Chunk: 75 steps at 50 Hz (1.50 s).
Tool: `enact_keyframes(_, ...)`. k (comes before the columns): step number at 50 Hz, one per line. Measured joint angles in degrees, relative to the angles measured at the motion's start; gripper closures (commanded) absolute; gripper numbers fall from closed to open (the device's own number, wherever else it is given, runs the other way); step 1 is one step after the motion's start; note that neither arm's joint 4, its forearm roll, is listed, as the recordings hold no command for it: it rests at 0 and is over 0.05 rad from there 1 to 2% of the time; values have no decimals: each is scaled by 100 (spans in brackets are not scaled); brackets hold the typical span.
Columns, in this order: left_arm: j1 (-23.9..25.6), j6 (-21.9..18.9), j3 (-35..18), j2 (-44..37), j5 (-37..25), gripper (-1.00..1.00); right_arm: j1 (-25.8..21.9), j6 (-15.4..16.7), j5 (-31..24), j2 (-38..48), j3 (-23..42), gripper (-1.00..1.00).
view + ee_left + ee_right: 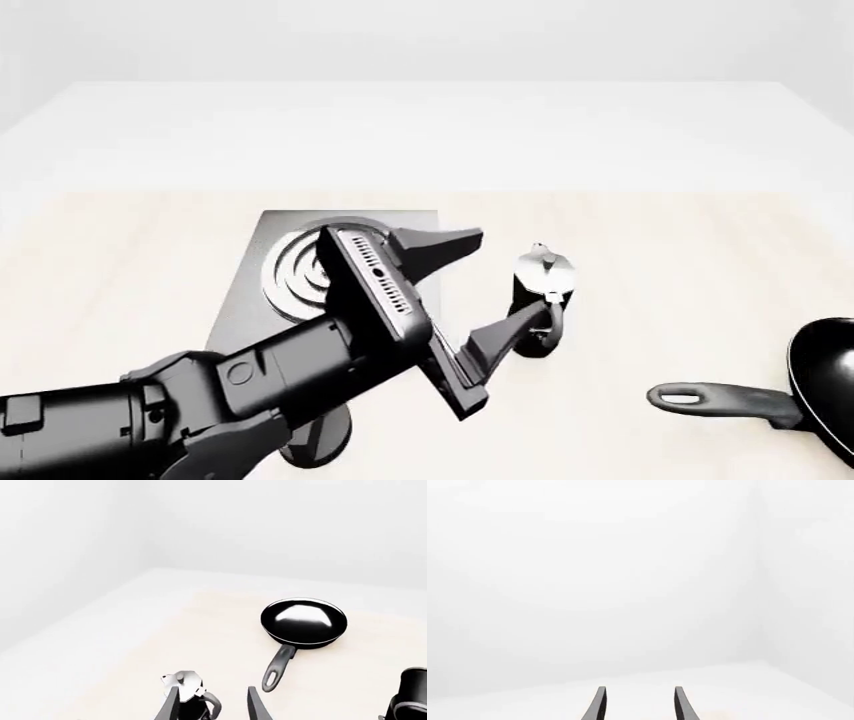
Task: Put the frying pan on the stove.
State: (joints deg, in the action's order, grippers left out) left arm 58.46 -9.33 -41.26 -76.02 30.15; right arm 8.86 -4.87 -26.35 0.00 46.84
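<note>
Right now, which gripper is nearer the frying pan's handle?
Left. The left gripper hangs by the moka pot, with the frying pan off to its right. The right gripper faces bare wall, no pan in sight.

The front view looks forward and down from above the near side of the desk [694, 260], taking in the stove [287, 275], the moka pot [545, 275] and the frying pan [801, 385] at its right edge. The left wrist view sits low behind the left end effector [213, 705], facing across the desk; it shares the frying pan [303, 621] and moka pot [187, 687] with the front view. The right wrist view looks past the right end effector [639, 705] at the pale wall, sharing almost nothing.
</note>
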Motion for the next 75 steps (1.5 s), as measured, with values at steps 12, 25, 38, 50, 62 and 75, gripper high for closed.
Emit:
enact_keyframes(12,301,-19,-385,-380,-126,-100,53,-16,18,0,-4,-100)
enact_keyframes(25,558,-7,-761,-756,-283,-100,85,-31,-47,0,80,-100)
enact_keyframes(38,746,49,-1124,-1121,-436,-100,105,-38,-196,0,299,-100)
enact_keyframes(50,911,171,-1475,-1519,-552,-100,134,-51,-294,0,460,-100)
enact_keyframes(62,1019,235,-1869,-1895,-729,-100,144,-45,-293,0,485,-100)
enact_keyframes(75,1077,293,-2334,-2312,-939,-100,158,-39,-268,0,470,-100)
